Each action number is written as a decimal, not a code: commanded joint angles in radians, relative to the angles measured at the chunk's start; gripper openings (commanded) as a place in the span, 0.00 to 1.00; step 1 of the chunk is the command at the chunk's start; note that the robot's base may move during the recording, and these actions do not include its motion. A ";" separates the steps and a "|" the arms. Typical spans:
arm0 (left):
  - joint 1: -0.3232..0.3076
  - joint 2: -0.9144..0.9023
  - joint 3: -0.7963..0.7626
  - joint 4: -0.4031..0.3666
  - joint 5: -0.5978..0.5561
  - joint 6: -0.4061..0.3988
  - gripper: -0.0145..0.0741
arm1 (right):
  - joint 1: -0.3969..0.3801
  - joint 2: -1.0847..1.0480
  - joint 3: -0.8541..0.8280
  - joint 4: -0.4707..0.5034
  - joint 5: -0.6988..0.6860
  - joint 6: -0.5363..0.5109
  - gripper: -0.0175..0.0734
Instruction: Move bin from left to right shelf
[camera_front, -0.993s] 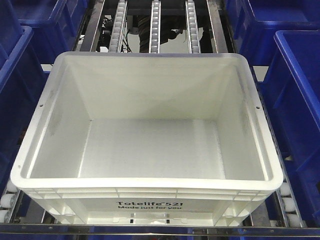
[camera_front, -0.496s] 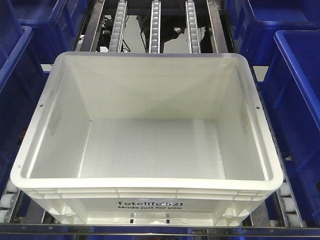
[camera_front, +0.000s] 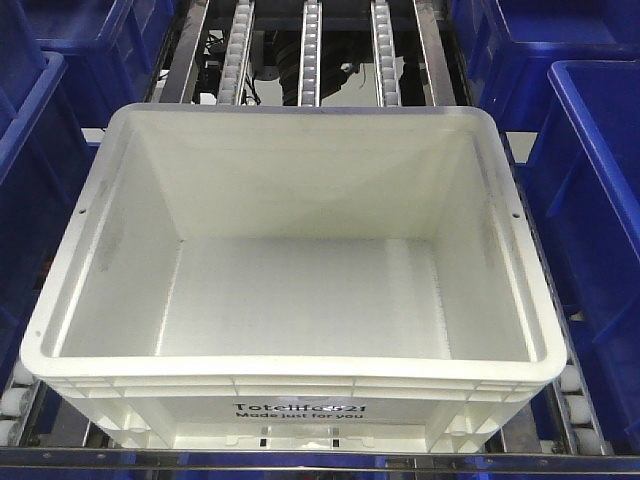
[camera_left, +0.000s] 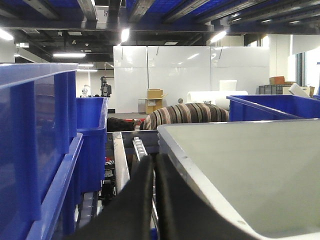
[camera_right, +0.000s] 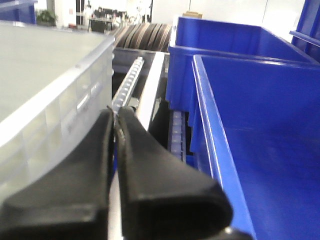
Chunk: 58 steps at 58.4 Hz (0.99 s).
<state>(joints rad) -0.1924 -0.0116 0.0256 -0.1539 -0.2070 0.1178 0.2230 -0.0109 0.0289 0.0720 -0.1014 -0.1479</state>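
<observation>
Left gripper (camera_left: 153, 165): fingers pressed together, nothing between them, just outside the bin's (camera_left: 260, 165) left rim; contact unclear. Right gripper (camera_right: 115, 114): likewise closed on nothing, close beside the bin's right wall. Bin sits on roller rails (camera_front: 311, 50) between blue crates (camera_front: 600, 200); inside, only bare white floor shows.

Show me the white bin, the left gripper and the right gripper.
white bin (camera_front: 300, 300): front view, inner floor.
left gripper (camera_left: 154, 163): left wrist view, between the fingertips.
right gripper (camera_right: 115, 114): right wrist view, between the fingertips.
</observation>
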 joint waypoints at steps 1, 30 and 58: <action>-0.003 -0.014 0.006 -0.010 -0.081 -0.052 0.16 | -0.004 -0.009 0.017 -0.005 -0.101 0.029 0.19; -0.003 0.137 -0.355 0.049 0.396 -0.034 0.16 | -0.004 0.084 -0.215 -0.011 0.089 0.055 0.19; -0.003 0.560 -0.732 -0.214 0.573 0.085 0.16 | -0.004 0.532 -0.686 0.088 0.445 0.055 0.19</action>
<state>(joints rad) -0.1924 0.5058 -0.6514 -0.2995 0.4238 0.1555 0.2230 0.4622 -0.5991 0.1292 0.3917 -0.0811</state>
